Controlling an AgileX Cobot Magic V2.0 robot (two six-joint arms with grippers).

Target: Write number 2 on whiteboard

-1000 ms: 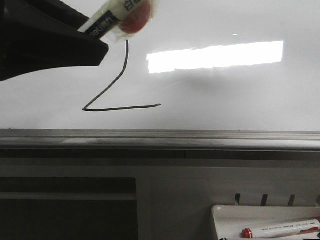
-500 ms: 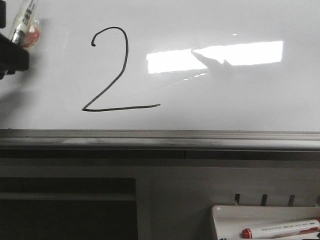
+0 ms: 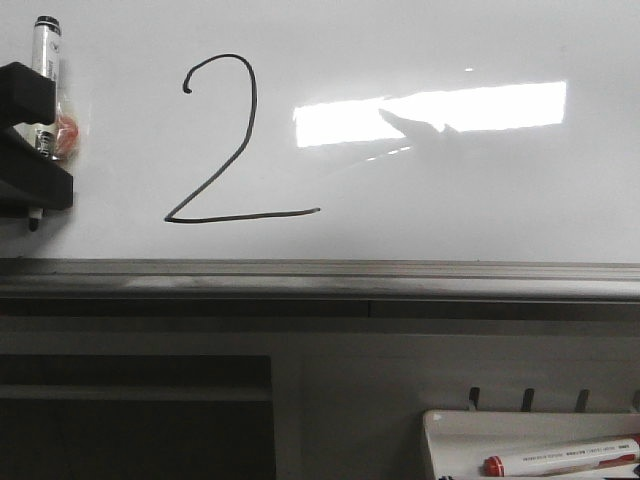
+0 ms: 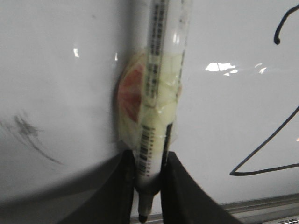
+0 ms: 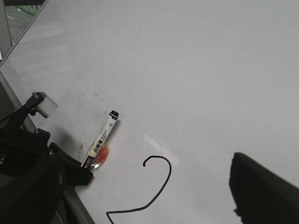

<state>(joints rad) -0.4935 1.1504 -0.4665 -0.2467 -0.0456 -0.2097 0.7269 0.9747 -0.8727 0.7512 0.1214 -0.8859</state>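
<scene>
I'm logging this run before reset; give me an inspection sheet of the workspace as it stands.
Surface: whiteboard glossy, bright light reflection, faint grey smudges in the left wrist view.
Job's things: number 2 complete, thin black line.
Clutter: small white tray below the rail, holding a red-capped marker.
Grippers: left gripper shut on a marker, left of the digit; right gripper only partly visible, state unclear.
Cables: thin black one at the left gripper's wrist camera.
Surroundings: grey metal rail under the board, dark recess below.
</scene>
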